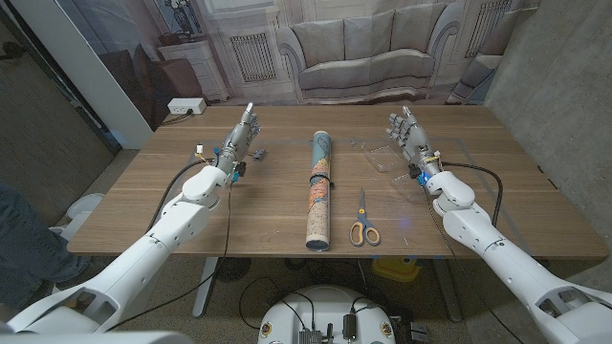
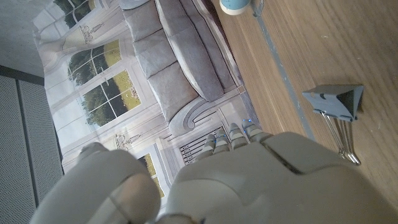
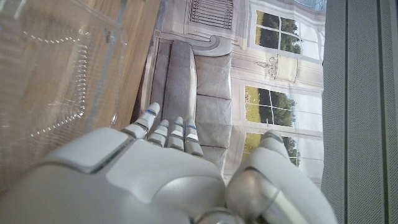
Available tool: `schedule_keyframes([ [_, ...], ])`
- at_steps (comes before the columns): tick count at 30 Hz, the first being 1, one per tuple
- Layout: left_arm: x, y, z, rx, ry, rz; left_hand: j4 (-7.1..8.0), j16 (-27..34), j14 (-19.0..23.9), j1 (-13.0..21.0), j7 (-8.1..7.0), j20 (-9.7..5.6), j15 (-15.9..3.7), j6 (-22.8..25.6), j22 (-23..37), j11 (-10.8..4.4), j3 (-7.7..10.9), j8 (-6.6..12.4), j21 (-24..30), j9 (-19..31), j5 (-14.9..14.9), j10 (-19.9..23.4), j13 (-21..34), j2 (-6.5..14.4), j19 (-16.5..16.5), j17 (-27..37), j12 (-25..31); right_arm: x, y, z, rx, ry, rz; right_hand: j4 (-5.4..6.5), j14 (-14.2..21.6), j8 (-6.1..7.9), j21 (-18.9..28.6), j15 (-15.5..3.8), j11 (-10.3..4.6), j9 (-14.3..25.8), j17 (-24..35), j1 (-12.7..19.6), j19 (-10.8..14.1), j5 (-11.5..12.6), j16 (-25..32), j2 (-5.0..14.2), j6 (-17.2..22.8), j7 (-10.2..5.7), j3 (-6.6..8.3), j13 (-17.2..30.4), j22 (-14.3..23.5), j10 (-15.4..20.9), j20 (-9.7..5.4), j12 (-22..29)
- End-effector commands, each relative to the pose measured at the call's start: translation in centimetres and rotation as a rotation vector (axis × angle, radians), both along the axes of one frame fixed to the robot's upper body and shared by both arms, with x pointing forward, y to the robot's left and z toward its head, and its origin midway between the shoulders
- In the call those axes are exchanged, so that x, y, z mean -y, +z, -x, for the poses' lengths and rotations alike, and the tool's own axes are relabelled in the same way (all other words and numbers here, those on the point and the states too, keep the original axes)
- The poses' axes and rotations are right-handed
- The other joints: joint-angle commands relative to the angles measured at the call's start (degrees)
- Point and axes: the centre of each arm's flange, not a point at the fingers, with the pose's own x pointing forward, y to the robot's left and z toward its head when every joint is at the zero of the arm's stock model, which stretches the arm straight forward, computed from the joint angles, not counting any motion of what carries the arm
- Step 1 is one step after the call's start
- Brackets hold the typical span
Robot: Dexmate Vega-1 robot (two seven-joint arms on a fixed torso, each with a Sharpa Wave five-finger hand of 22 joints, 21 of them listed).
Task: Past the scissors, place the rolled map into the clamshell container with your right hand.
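Note:
A rolled map [image 1: 320,190] lies lengthwise in the middle of the table, one end [image 2: 236,5] showing in the left wrist view. Orange-handled scissors [image 1: 362,223] lie to its right near the front edge. The clear clamshell container [image 1: 382,154] sits open at the back right, its ribbed plastic [image 3: 50,81] close beside my right hand in the right wrist view. My right hand [image 1: 408,135] stands upright just right of the container, fingers apart, holding nothing. My left hand [image 1: 244,133] stands at the back left, fingers extended, empty.
A grey binder clip [image 1: 260,153] lies just right of my left hand, seen close in the left wrist view [image 2: 336,102]. A small cable connector sits left of that hand. A backdrop printed with a sofa hangs behind the table. A person's leg [image 1: 24,239] is at the left edge.

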Motion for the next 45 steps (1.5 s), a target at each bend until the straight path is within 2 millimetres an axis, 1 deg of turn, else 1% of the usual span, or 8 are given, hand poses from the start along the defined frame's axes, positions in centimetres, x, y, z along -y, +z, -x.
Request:
schedule_keyframes([
  [1,0.7,-0.4,0.7,0.011,-0.019,0.013,-0.09,0.5,0.5,0.5,-0.07,-1.85,-0.19,0.6,0.1,-0.09,-0.27,0.47,-0.2,0.1,0.4,0.2,0.2,0.3,0.2,0.1,0.4,-0.4,0.6,0.9,0.053,0.019,0.044,-0.56,1.0,0.55,-0.1,-0.06,-0.2,0.3,0.1,0.7,0.9,0.4,0.2,-0.01,0.9,-0.25,0.05,0.1,0.3,0.7,-3.22,0.4],
  [11,1.0,-0.4,0.7,0.012,-0.023,0.022,-0.11,0.6,1.0,0.7,-0.22,-1.72,-0.4,0.9,0.1,-0.51,-0.2,0.51,-0.4,0.1,0.6,0.6,0.2,0.8,0.3,0.1,0.5,-0.7,0.6,1.8,0.094,0.013,0.081,-0.88,2.0,0.65,-0.2,-0.83,-0.75,0.3,0.1,1.3,2.4,0.6,0.3,0.37,1.9,-0.78,0.2,0.1,0.3,1.9,-3.7,0.6],
  [17,1.1,-0.3,0.7,0.015,-0.029,0.023,-0.12,0.6,1.0,0.8,-0.25,-1.64,-0.41,1.0,0.1,-0.28,-0.19,0.49,-0.5,0.1,0.6,0.7,0.2,1.0,0.4,0.1,0.5,-1.0,0.7,2.3,0.117,0.005,0.098,-1.04,2.6,0.65,-0.3,-0.95,-1.08,0.3,0.1,1.6,2.9,0.6,0.3,0.6,2.3,-1.03,0.3,0.1,0.3,2.3,-3.72,0.5],
  [26,1.1,-0.1,1.1,0.018,-0.023,0.018,-0.15,0.6,1.2,0.9,-0.33,-1.57,-0.43,1.3,0.1,-0.39,-0.17,0.53,-0.6,0.1,0.7,0.8,0.2,1.2,0.4,0.1,0.5,-2.1,1.2,2.7,0.157,-0.024,0.163,-1.52,4.0,0.72,-0.3,-1.87,-2.0,0.4,0.0,2.5,4.8,0.8,0.3,0.79,3.4,-1.72,0.43,0.1,0.3,3.5,-4.45,0.6],
  [34,0.8,-0.2,1.5,0.016,-0.018,0.006,-0.18,0.6,1.2,1.1,-0.42,-1.42,-0.47,1.2,0.1,-0.52,-0.15,0.45,-0.8,0.1,0.7,0.9,0.2,1.5,0.4,0.1,0.4,-3.3,1.7,3.3,0.179,-0.025,0.21,-1.82,4.7,0.61,-0.4,-2.47,-2.19,0.4,0.0,2.9,5.9,0.9,0.3,0.7,3.6,-2.06,0.39,0.1,0.3,4.1,-4.83,0.7],
  [38,0.5,-0.2,1.7,0.02,-0.014,0.007,-0.2,0.6,1.3,1.2,-0.45,-1.34,-0.55,1.3,0.1,-0.37,-0.14,0.45,-0.9,0.1,0.8,1.0,0.2,1.6,0.4,0.1,0.5,-3.8,1.8,3.6,0.199,-0.029,0.244,-2.07,5.6,0.4,-0.4,-2.96,-2.69,0.4,0.0,3.3,7.0,1.0,0.4,0.78,3.5,-2.36,0.45,0.1,0.3,4.7,-5.08,0.7],
  [40,0.4,-0.2,1.9,0.023,-0.012,0.009,-0.23,0.7,1.8,1.3,-0.4,-1.97,-0.35,1.5,0.1,-0.37,-0.14,0.49,-0.9,0.1,0.8,1.1,0.2,1.8,0.7,0.1,0.5,-4.3,2.0,3.9,0.213,-0.03,0.264,-2.28,5.8,0.28,-0.4,-2.91,-2.75,0.5,0.0,3.8,7.3,1.0,0.4,1.02,3.3,-2.57,0.64,0.1,0.2,4.9,-5.15,0.6],
  [45,0.3,-0.1,2.0,0.027,-0.012,0.007,-0.29,0.7,2.2,1.5,-0.33,-2.39,-0.32,1.9,0.1,-0.22,-0.16,0.54,-1.0,0.1,0.8,1.6,0.2,2.0,1.0,0.1,0.6,-4.8,2.1,4.2,0.237,-0.039,0.293,-2.7,6.2,0.32,-0.6,-3.04,-3.11,0.5,0.0,4.7,7.6,1.2,0.3,1.35,3.5,-2.65,0.98,0.1,0.2,5.3,-5.25,0.6],
])
